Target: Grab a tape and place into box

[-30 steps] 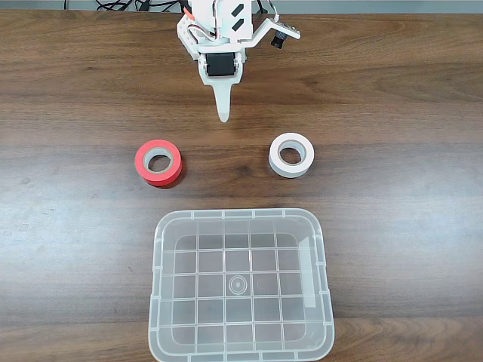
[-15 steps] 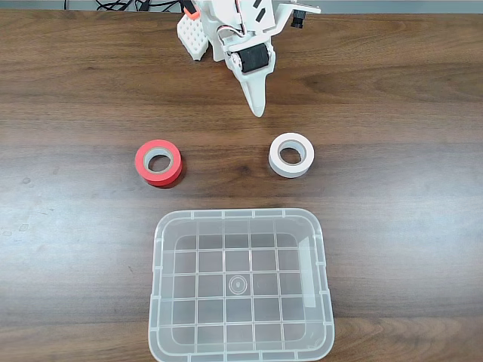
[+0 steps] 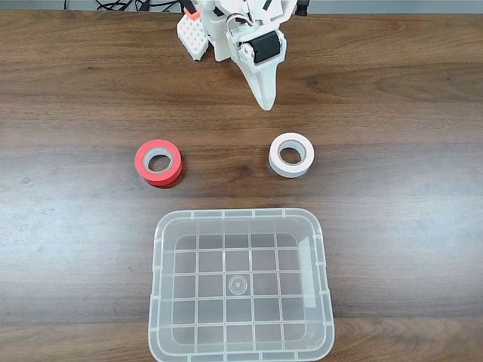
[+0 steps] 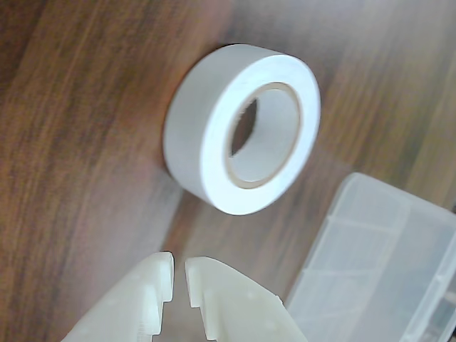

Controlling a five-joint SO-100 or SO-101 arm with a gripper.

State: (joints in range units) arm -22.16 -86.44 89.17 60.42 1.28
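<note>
Dark wood-grain planks make up the surface (image 3: 392, 83) that we see across the whole fixed view; on it, right of centre, lies the tape (image 3: 291, 154), a white roll flat on its side with its hole facing up; level with it at left of centre, well apart, sits a red-orange roll (image 3: 158, 162) with a grey core; along the lower middle of the frame stands the box (image 3: 156, 302), clear plastic with a grid on its bottom, nothing inside it; both rolls lie outside the box, between it and the arm; at the top centre we see the white arm with the gripper (image 3: 265, 104) pointing down the frame, its tip above and slightly left of the tape and apart from it; in the wrist view the tape (image 4: 214, 132) fills the upper middle, free on the wood, with a corner of the box (image 4: 377, 256) at lower right; at the bottom edge the gripper (image 4: 179, 274) shows two white fingers (image 4: 146, 299) with only a thin slit between their tips, so we read it as nearly closed and holding nothing
</note>
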